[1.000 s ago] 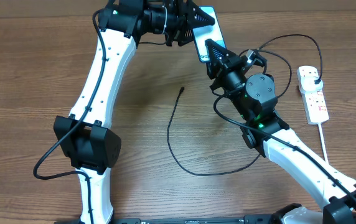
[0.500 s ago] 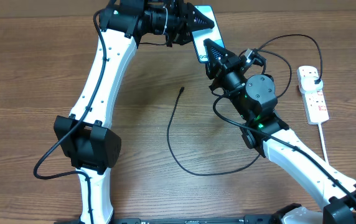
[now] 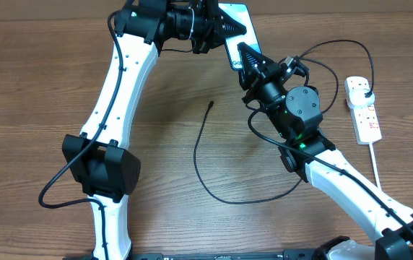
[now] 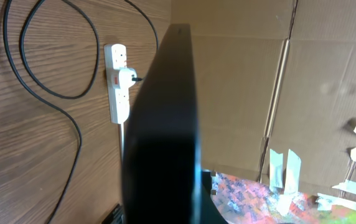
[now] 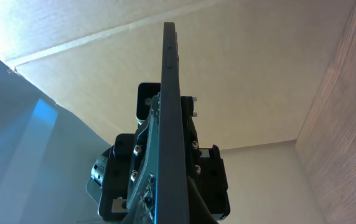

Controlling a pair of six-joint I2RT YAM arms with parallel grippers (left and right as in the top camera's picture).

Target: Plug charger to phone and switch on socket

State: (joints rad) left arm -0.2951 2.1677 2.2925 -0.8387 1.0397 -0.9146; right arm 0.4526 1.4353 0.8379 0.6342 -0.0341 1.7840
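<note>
Left gripper (image 3: 224, 25): jaws clamped on the upper end of the phone (image 3: 232, 52). Right gripper (image 3: 242, 53): jaws clamped on the same phone's lower end. The charger (image 3: 198, 155) lies slack on the table below both jaws, and the socket (image 3: 362, 108) lies well right of them.

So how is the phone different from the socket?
The phone is blue-screened with a dark edge; the socket is white with red marks. The phone is clamped between the left gripper and right gripper; the socket lies flat on the table, untouched. Both are oblong.
</note>
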